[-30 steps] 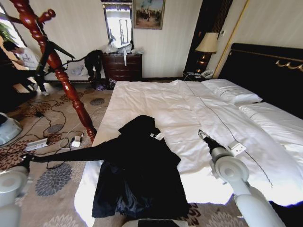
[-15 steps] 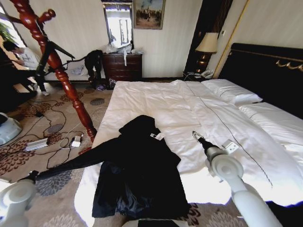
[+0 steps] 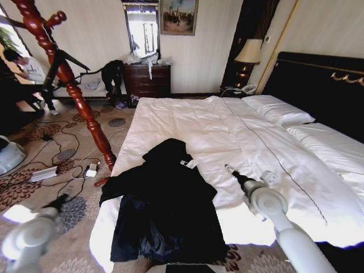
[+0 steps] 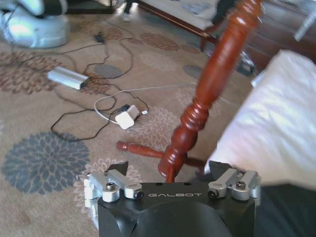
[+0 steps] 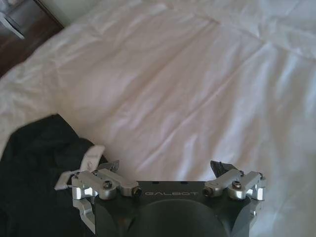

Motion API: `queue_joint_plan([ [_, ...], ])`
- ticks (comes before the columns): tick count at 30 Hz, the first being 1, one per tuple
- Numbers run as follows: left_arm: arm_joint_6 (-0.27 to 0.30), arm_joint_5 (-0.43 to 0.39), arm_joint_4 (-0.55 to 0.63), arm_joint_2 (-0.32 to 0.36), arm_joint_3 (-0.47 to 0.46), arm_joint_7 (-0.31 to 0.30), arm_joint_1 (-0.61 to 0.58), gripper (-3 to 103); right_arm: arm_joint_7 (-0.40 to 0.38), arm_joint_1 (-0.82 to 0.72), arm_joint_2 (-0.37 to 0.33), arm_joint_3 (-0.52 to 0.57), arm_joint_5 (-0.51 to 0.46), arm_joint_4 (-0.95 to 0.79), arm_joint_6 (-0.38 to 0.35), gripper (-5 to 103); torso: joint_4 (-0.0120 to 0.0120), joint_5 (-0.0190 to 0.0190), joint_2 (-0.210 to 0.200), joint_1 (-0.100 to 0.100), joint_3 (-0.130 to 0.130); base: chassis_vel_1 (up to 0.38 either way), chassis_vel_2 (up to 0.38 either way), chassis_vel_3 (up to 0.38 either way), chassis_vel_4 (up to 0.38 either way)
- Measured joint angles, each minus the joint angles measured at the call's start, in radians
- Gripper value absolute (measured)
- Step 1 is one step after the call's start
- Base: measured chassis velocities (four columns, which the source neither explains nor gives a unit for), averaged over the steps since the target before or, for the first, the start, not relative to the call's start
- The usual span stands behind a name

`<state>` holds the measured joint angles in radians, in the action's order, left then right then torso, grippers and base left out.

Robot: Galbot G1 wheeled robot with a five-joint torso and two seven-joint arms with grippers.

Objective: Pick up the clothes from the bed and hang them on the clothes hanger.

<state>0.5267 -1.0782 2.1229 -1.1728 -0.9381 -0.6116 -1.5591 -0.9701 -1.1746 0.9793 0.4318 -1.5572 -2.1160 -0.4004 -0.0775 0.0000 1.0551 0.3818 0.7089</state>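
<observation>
Two arms up on my feed right now, both with jaws spread wide and nothing in them. Left gripper [image 4: 170,175] is hanging out over the carpet [image 4: 44,123] off the side of the bed [image 3: 227,131], and from its wrist cam I'm looking straight at the lower post and foot of the clothes hanger [image 4: 207,94], with the white duvet edge just beside it. Right gripper [image 3: 227,168] hovers above the duvet, just beside the coat's right edge. The clothes [image 3: 165,199], one big black coat, lie spread on the near left part of the bed, bottom hem drooping off the near side, collar pointing toward the far side, little white tag [image 3: 188,164] showing near the collar. Right wrist cam catches that tag and a bit of black fabric close by one of its fingers [image 5: 98,185]
</observation>
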Motion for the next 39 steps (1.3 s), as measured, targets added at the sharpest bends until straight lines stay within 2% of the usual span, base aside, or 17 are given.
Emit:
queue_joint_plan([
  [4, -0.001, 0.035, 0.002, -0.024, 0.056, -0.035, 0.020, 100, -0.038, -0.006, 0.045, -0.066, 0.013, 0.039, -0.006, 100, -0.0004, 0.0000, 0.000, 0.000, 0.000, 0.000, 0.000, 0.000, 0.000],
  [10, -0.001, 0.033, 0.002, -0.021, 0.049, -0.051, 0.019, 100, -0.044, -0.067, 0.105, -0.083, 0.062, 0.029, 0.014, 102, -0.0005, -0.0001, 0.000, 0.000, 0.000, 0.000, 0.000, 0.000, 0.000],
  [12, -0.001, 0.026, 0.000, -0.017, 0.044, -0.059, 0.019, 100, -0.044, -0.086, 0.136, -0.080, 0.087, 0.031, 0.029, 93, -0.0005, 0.0000, 0.000, 0.000, 0.000, 0.000, 0.000, 0.000, 0.000],
  [13, -0.001, 0.026, 0.000, -0.017, 0.044, -0.059, 0.019, 100, -0.044, -0.086, 0.136, -0.080, 0.087, 0.031, 0.029, 93, -0.0005, 0.0000, 0.000, 0.000, 0.000, 0.000, 0.000, 0.000, 0.000],
  [15, -0.001, 0.022, -0.003, -0.018, 0.045, -0.074, 0.021, 100, -0.043, -0.094, 0.151, -0.068, 0.090, 0.033, 0.036, 83, -0.0002, -0.0001, 0.000, 0.000, 0.000, 0.000, 0.000, 0.000, 0.000],
  [18, -0.001, 0.021, -0.004, -0.023, 0.051, -0.083, 0.024, 100, -0.041, -0.094, 0.159, -0.062, 0.089, 0.041, 0.036, 78, -0.0005, -0.0001, 0.000, 0.000, 0.000, 0.000, 0.000, 0.000, 0.000],
  [20, -0.001, 0.020, -0.004, -0.028, 0.056, -0.093, 0.026, 100, -0.039, -0.087, 0.171, -0.063, 0.090, 0.060, 0.036, 66, -0.0005, -0.0001, 0.000, 0.000, 0.000, 0.000, 0.000, 0.000, 0.000],
  [21, -0.001, 0.020, -0.004, -0.028, 0.056, -0.093, 0.026, 100, -0.039, -0.087, 0.171, -0.063, 0.090, 0.060, 0.036, 66, -0.0005, -0.0001, 0.000, 0.000, 0.000, 0.000, 0.000, 0.000, 0.000],
  [23, -0.001, 0.015, -0.003, -0.029, 0.057, -0.101, 0.026, 100, -0.037, -0.079, 0.183, -0.068, 0.092, 0.075, 0.036, 56, -0.0002, -0.0001, 0.000, 0.000, 0.000, 0.000, 0.000, 0.000, 0.000],
  [24, -0.001, 0.010, -0.003, -0.029, 0.057, -0.108, 0.026, 100, -0.037, -0.077, 0.186, -0.070, 0.092, 0.078, 0.036, 56, -0.0002, 0.0000, 0.000, 0.000, 0.000, 0.000, 0.000, 0.000, 0.000],
  [25, 0.000, -0.002, -0.003, -0.029, 0.056, -0.119, 0.028, 100, -0.037, -0.074, 0.190, -0.074, 0.093, 0.080, 0.034, 50, -0.0003, -0.0002, 0.000, 0.000, 0.000, 0.000, 0.000, 0.000, 0.000],
  [26, 0.000, -0.008, -0.003, -0.028, 0.054, -0.124, 0.029, 100, -0.036, -0.074, 0.191, -0.077, 0.095, 0.084, 0.032, 44, -0.0004, -0.0001, 0.000, 0.000, 0.000, 0.000, 0.000, 0.000, 0.000],
  [27, 0.000, -0.008, -0.003, -0.028, 0.054, -0.124, 0.029, 100, -0.036, -0.074, 0.191, -0.077, 0.095, 0.084, 0.032, 44, -0.0004, -0.0001, 0.000, 0.000, 0.000, 0.000, 0.000, 0.000, 0.000],
  [30, 0.000, -0.025, -0.003, -0.028, 0.048, -0.137, 0.030, 100, -0.026, -0.072, 0.189, -0.088, 0.120, 0.107, 0.032, 28, -0.0003, 0.0000, 0.000, 0.000, 0.000, 0.000, 0.000, 0.000, 0.000],
  [32, 0.001, -0.026, -0.003, -0.028, 0.048, -0.138, 0.030, 100, -0.024, -0.072, 0.188, -0.089, 0.127, 0.111, 0.033, 28, -0.0004, 0.0000, 0.000, 0.000, 0.000, 0.000, 0.000, 0.000, 0.000],
  [37, 0.001, -0.028, -0.006, -0.033, 0.050, -0.141, 0.032, 100, -0.016, -0.077, 0.172, -0.090, 0.138, 0.106, 0.038, 3, -0.0004, 0.0000, 0.000, 0.000, 0.000, 0.000, 0.000, 0.000, 0.000],
  [39, 0.001, -0.028, -0.006, -0.034, 0.051, -0.141, 0.033, 100, -0.013, -0.078, 0.168, -0.090, 0.142, 0.105, 0.041, 3, -0.0003, 0.0000, 0.000, 0.000, 0.000, 0.000, 0.000, 0.000, 0.000],
])
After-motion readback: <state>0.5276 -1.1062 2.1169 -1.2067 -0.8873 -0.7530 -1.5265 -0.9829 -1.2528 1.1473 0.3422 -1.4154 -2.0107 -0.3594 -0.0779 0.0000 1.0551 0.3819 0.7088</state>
